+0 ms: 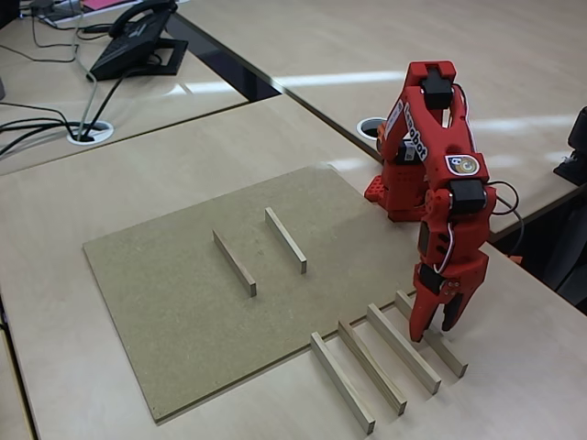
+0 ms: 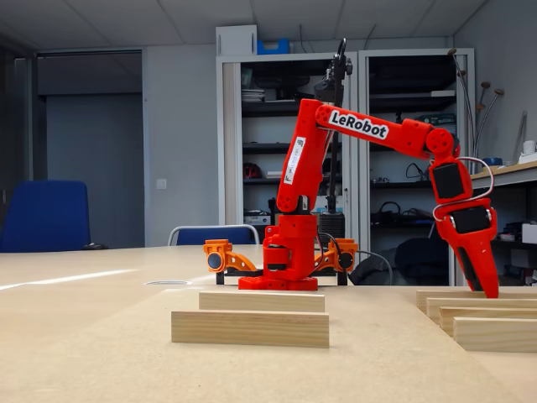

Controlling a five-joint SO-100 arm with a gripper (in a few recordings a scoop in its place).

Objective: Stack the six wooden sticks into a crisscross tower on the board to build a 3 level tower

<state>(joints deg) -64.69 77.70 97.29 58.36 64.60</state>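
Observation:
Two pale wooden sticks [image 1: 235, 262] [image 1: 285, 239] lie parallel and apart on the brown board [image 1: 183, 312]; the low fixed view shows them one behind the other [image 2: 250, 328] [image 2: 262, 300]. Several more sticks [image 1: 371, 366] lie side by side on the desk off the board's right front edge, and show at the right edge of the low fixed view [image 2: 495, 333]. My red gripper [image 1: 435, 328] [image 2: 485, 285] points down over the rightmost stick [image 1: 445, 353], fingers apart on either side of it. That stick stands on its long narrow edge on the desk. No tower stands.
The arm's base [image 1: 394, 197] is clamped at the board's far right corner. A desk phone [image 1: 138, 41] with cables and a cable grommet [image 1: 90, 133] sit at the back left. The desk's right edge drops off near the gripper.

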